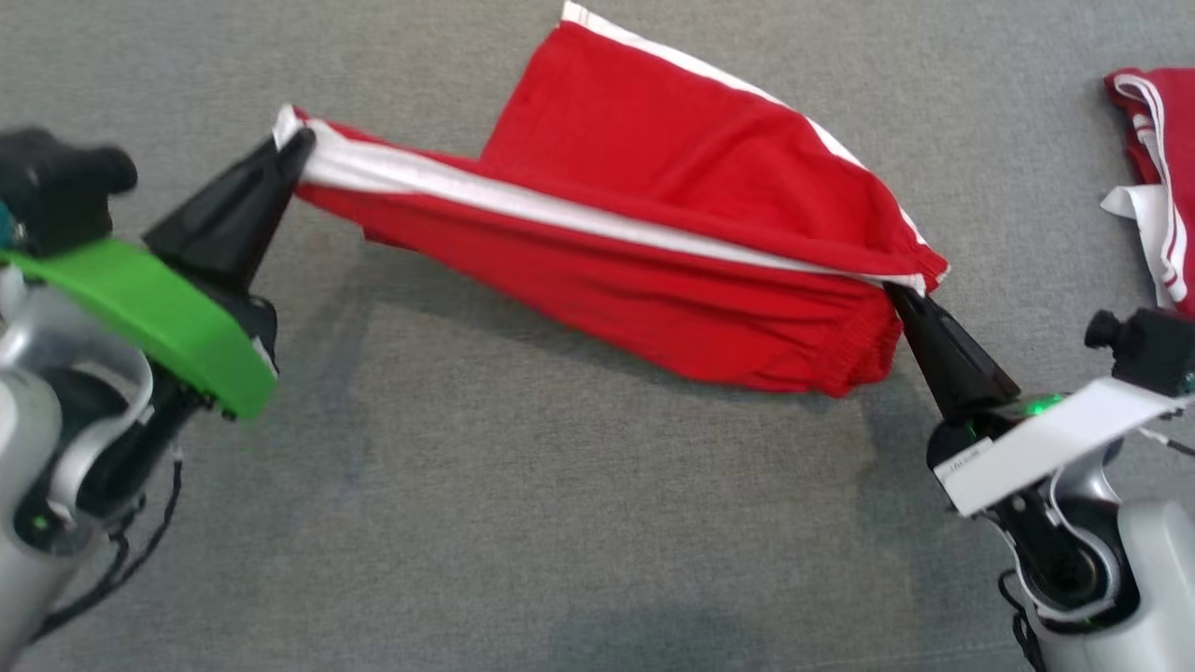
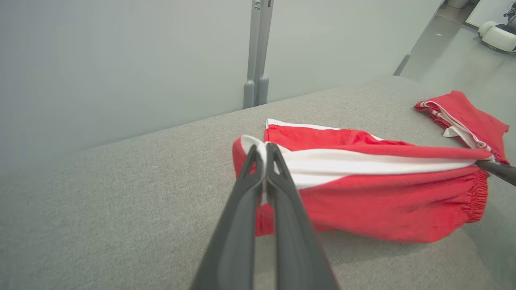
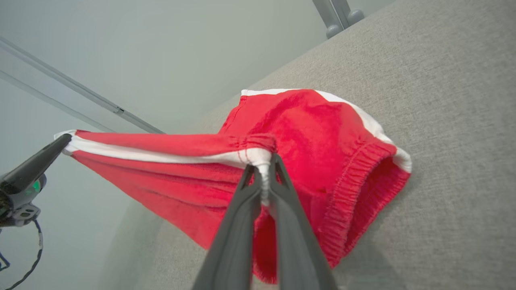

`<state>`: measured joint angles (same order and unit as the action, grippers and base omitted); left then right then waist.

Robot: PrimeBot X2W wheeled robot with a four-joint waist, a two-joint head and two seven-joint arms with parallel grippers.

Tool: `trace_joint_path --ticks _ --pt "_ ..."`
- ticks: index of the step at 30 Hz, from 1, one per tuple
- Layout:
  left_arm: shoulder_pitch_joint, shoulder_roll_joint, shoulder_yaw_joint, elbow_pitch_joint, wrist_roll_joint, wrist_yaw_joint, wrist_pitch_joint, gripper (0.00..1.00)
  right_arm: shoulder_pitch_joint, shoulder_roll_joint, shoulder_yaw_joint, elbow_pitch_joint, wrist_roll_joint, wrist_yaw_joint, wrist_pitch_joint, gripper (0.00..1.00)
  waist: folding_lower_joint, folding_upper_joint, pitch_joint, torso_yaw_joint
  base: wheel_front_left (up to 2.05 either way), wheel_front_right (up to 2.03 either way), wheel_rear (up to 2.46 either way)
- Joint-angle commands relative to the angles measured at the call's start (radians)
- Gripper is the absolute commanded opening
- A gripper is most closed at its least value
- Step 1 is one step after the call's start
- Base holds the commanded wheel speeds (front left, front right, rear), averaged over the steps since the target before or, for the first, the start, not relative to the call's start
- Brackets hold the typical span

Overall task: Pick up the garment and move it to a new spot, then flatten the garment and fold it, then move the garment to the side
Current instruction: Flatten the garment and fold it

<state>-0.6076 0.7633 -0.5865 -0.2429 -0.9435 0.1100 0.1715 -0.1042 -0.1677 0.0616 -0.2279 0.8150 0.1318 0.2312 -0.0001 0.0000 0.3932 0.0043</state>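
Above desk [image 1: 560, 523]: shorts [image 1: 653, 233] stretched between arms.
Jaws: both pairs clamped on the shorts, I judge.
Risk: tugging wider (cloth's taut) could slip a corner.

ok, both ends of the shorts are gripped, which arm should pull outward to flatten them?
Left, probably. The left gripper is shut on the shorts at the striped hem, with gray surface on its outer side; the right gripper, shut on the waistband, has another red garment close by.
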Motion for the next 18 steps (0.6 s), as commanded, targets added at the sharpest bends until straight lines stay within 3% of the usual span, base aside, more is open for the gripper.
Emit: trace_joint_path --ticks 1,9,18 --pt "-0.083 -0.006 -0.004 0.037 -0.015 -0.017 0.059 0.0 -0.057 0.01 0.006 0.038 -0.003 -0.002 0.008 0.0 0.0001 0.0 0.193 -0.193 0.0 0.0 0.0" --pt "-0.401 -0.066 -0.083 0.255 0.038 -0.092 0.281 0.0 -0.199 0.07 0.071 0.164 0.059 -0.001 0.015 0.0 0.0001 0.0 0.256 -0.296 0.0 0.0 0.0" --pt "-0.584 -0.118 -0.125 0.42 0.099 -0.145 0.348 0.0 -0.2 0.072 0.091 0.136 0.114 -0.002 0.003 0.0 0.0001 0.0 0.273 -0.369 0.0 0.0 0.0"
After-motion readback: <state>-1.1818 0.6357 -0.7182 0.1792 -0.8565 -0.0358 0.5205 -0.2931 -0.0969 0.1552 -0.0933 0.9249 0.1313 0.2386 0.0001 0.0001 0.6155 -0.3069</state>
